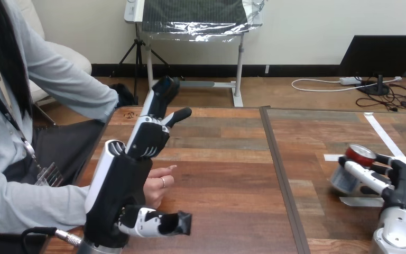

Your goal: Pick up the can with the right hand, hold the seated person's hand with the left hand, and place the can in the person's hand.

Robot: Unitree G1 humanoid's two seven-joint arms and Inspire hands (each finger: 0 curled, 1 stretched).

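The left hand [122,180] stands spread just beside the person's hand [158,186], while well right of it the right hand [405,186] clasps the can [349,172].

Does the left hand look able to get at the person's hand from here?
Probably yes: the left hand is open, with its palm right beside the person's hand and nothing between them.

My left hand [120,177] covered part of the person's hand [160,186] just behind it; I couldn't tell if they touched. Far right of the left hand, my right hand [403,186] hid part of the can [343,181].
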